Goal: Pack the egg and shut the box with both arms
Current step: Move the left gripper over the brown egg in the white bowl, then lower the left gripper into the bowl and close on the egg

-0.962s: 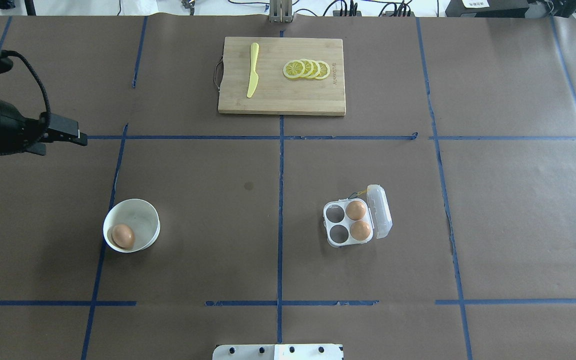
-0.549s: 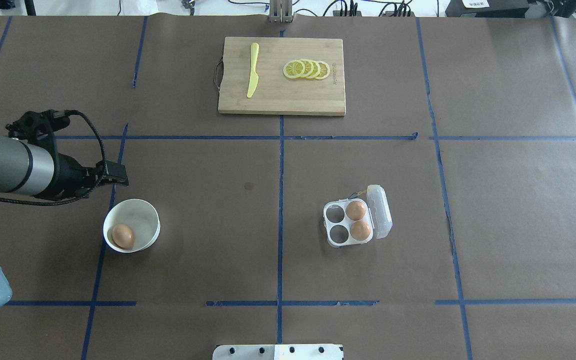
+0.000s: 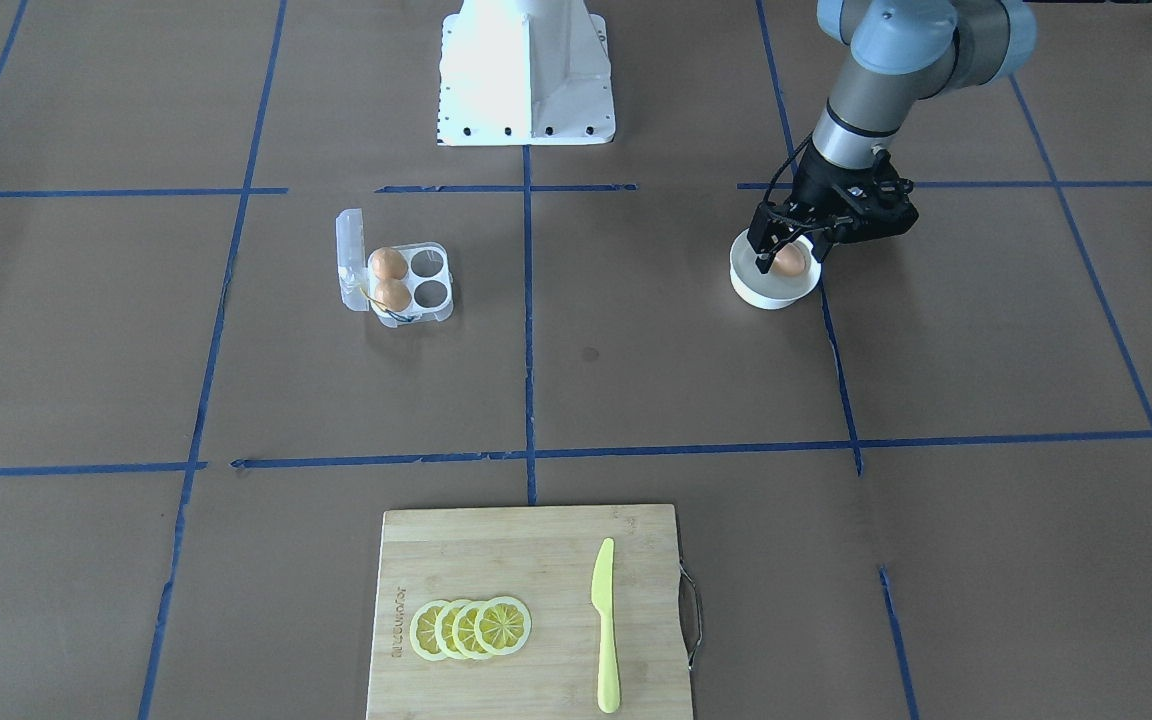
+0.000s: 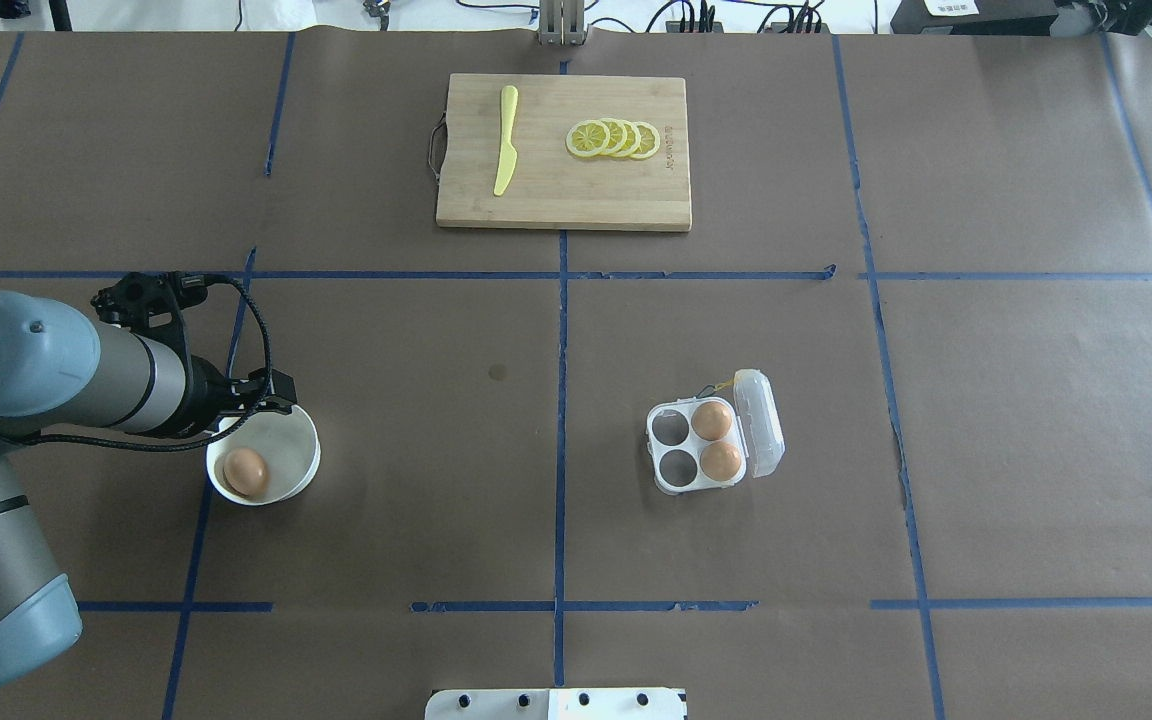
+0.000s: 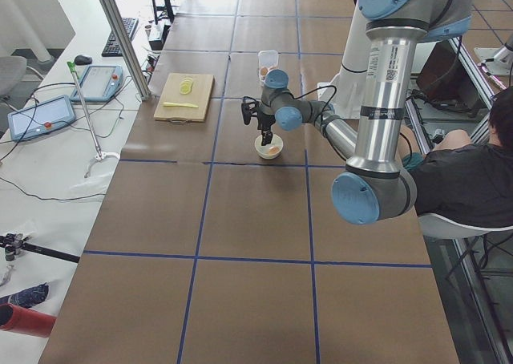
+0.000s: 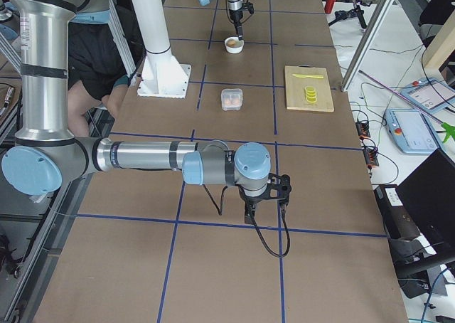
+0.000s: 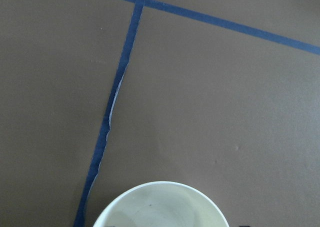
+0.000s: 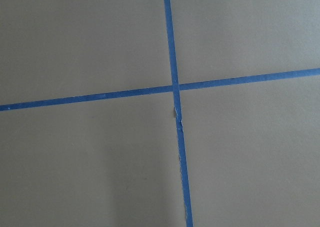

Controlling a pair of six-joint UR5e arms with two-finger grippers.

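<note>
One tan egg point(image 4: 245, 471) lies in a white bowl point(image 4: 292, 440) at the table's left. My left gripper point(image 4: 258, 408) hovers open over the bowl; in the front-facing view its gripper point(image 3: 791, 268) has a finger on each side of the egg point(image 3: 789, 258), above it. The clear four-cell box point(image 4: 663, 447) stands right of centre with its lid point(image 4: 761, 420) open. It holds two eggs point(image 4: 711, 420) in its right cells; the left cells are empty. My right gripper point(image 6: 266, 203) shows only in the exterior right view, low over bare table, and it is open.
A wooden cutting board point(image 4: 563, 195) with a yellow knife point(image 4: 505, 140) and lemon slices point(image 4: 614, 138) lies at the far middle. Blue tape lines cross the brown table cover. The white pedestal base point(image 3: 526, 70) stands on the robot's side.
My left arm has swung in from the far left edge toward me and to the right, and its gripper is now above the bowl. The egg, bowl and box have not moved.
</note>
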